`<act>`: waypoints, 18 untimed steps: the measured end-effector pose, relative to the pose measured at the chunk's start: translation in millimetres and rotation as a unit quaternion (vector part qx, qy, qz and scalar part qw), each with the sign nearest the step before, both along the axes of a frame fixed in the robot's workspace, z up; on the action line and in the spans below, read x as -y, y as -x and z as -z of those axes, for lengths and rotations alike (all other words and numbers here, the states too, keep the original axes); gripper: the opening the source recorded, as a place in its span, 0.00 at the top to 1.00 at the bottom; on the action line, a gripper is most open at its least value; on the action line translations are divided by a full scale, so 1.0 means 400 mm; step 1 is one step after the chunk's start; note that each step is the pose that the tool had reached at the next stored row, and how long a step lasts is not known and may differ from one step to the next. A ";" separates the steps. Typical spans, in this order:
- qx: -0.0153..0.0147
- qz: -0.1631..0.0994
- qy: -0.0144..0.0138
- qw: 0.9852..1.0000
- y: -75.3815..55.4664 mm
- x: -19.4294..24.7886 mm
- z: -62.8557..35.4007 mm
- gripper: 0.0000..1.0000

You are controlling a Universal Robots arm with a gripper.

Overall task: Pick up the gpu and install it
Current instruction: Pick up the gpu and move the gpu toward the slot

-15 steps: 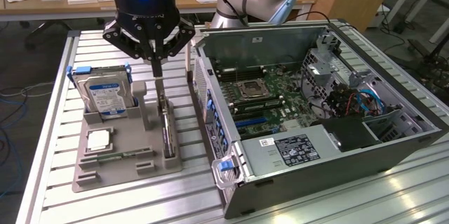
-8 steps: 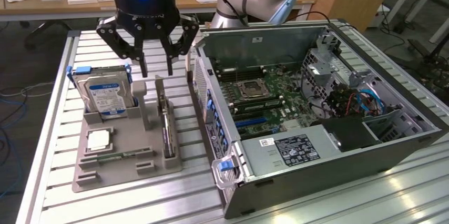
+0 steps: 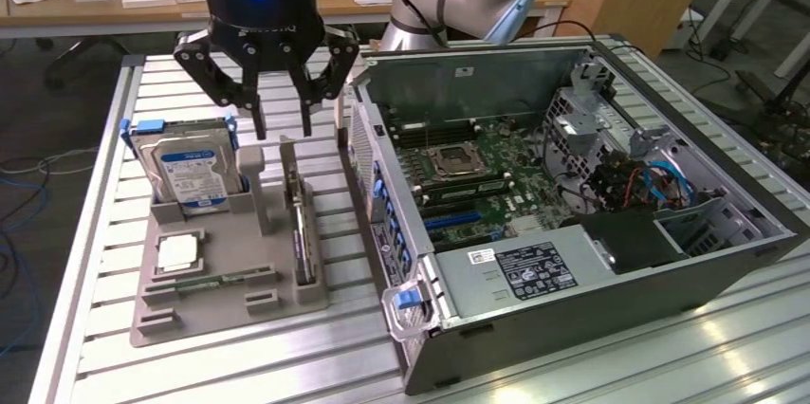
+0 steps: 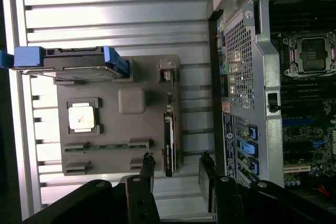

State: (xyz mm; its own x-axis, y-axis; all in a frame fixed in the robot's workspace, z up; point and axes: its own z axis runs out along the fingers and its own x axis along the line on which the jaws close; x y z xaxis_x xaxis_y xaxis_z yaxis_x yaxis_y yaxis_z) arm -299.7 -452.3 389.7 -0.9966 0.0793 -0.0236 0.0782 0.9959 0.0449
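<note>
Your tool (image 3: 283, 131) hangs over the graphics card on the grey tray (image 3: 228, 314) on the slatted bench (image 3: 633, 366). Its fingers (image 3: 260, 129) are spread with a plain gap between them, and nothing is pinched in it.

The graphics card (image 3: 300, 233) stands on its long edge in a slot along the side of the tray nearest the computer case (image 3: 469, 72). From the exterior view you see it edge-on. Its cooler face and metal bracket cannot be made out.

In the wrist view the tool (image 4: 177, 158) has one fingertip on either side of the line of the graphics card (image 4: 169, 140). One fingertip covers a little of the end of the tray (image 4: 113, 124) behind it. The fingertips do not touch the card but are well above it.

Also on the tray:
- A hard drive (image 3: 190, 172) stands in a blue carrier.
- A processor chip (image 3: 177, 252) lies flat in its pocket.
- A thin memory stick (image 3: 209, 283) lies in a groove, its markings too small to read.

The case lies open beside the tray at the exterior view's right, with its motherboard (image 3: 481, 167) exposed. Its expansion slots are partly hidden by cables and the case wall.
</note>
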 end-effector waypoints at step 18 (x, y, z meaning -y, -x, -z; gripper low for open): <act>0.000 0.000 0.000 1.000 0.000 0.000 0.016 0.53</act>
State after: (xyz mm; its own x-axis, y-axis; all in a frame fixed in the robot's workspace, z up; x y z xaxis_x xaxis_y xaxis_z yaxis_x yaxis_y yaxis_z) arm -299.7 -452.3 383.1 -0.9966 0.0793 -0.0239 0.0781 0.9959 0.0452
